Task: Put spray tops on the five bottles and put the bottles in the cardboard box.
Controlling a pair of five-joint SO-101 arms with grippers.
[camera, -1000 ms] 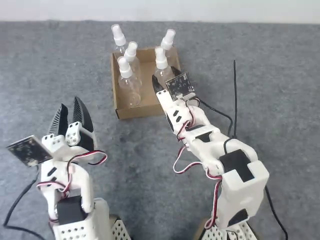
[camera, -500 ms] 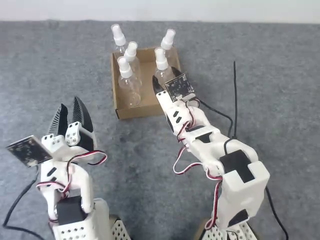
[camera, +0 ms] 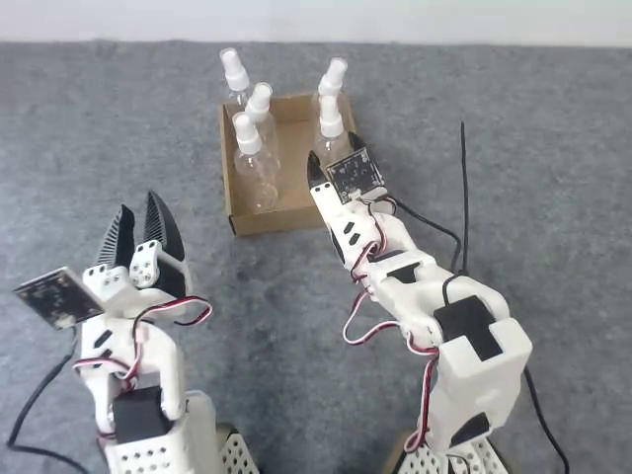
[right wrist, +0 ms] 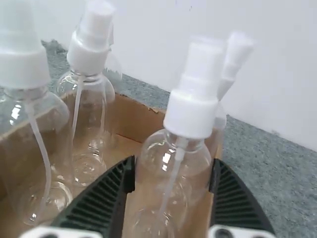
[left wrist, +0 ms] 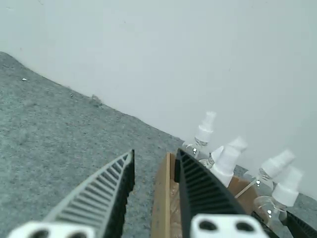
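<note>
- The right tool (camera: 333, 151) is opening around a clear bottle (right wrist: 168, 158); one ribbed black finger (right wrist: 99, 203) is to each side of the body, low down
- That bottle stands upright with its white spray top (right wrist: 190, 104) on; it is in the right side of the cardboard box (camera: 281, 223), close to the right wall
- Two more capped bottles stand upright in the left half of the box, well clear of the right tool; one (camera: 259, 173) nearer the arms, the other (camera: 261, 109) behind it
- A fourth bottle (camera: 235, 74) is at the box's far left corner and a fifth (camera: 333, 77) at its far right corner, just past the released one; whether they are inside the box or just behind it I cannot tell
- The left tool (camera: 138, 229) is released, its fingers spread with nothing between them; it sits above the grey desk (camera: 513, 148), on the near left, well apart from the box and all the bottles
</note>
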